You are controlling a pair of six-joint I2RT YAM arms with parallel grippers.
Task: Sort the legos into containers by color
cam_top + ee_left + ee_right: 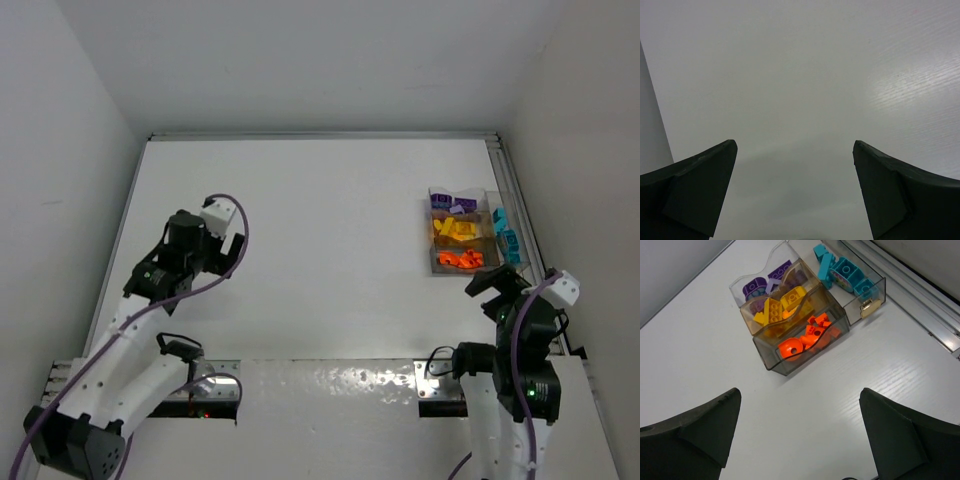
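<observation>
White table, sorted legos, clear containers

Glossy plastic legos, clear smooth plastic containers, matt finely ribbed table

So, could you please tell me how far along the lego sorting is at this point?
Done: purple legos, yellow legos, orange legos and teal legos each sit in a separate bin of the containers. In hand: nothing; left fingers and right fingers are open. Left: no loose brick shows, so it looks finished.
</observation>
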